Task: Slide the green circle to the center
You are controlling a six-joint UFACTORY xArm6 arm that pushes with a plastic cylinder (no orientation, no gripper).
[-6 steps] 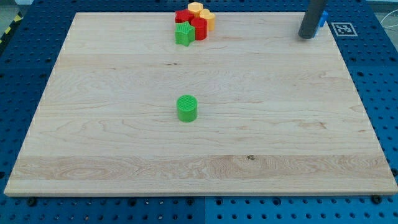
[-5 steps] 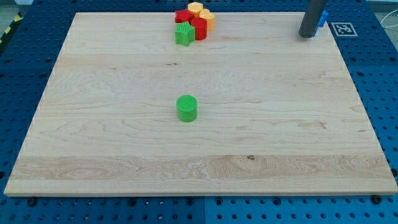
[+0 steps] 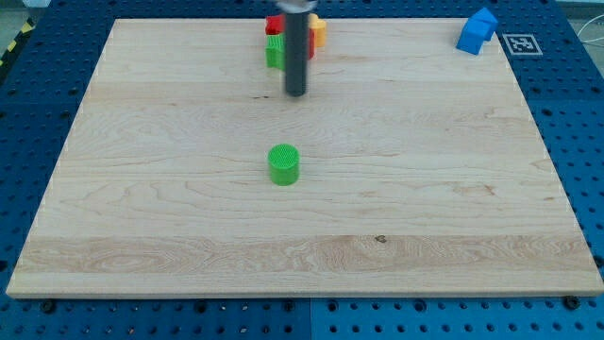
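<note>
The green circle [image 3: 283, 163], a short ridged cylinder, stands near the middle of the wooden board [image 3: 142, 189]. My dark rod comes down from the view's top, and my tip [image 3: 295, 93] rests on the board above the green circle, a short gap away and slightly to its right. The rod hides part of a cluster of blocks behind it.
At the view's top centre sits a cluster: a green block [image 3: 274, 52], red blocks [image 3: 273, 25] and a yellow-orange block [image 3: 318, 31], partly hidden by the rod. A blue block [image 3: 477, 30] stands at the board's top right corner, beside a printed marker [image 3: 522, 43].
My rod has moved from the top right corner, by the blue block, leftwards to the top centre, just above the green circle. The blocks have not moved.
</note>
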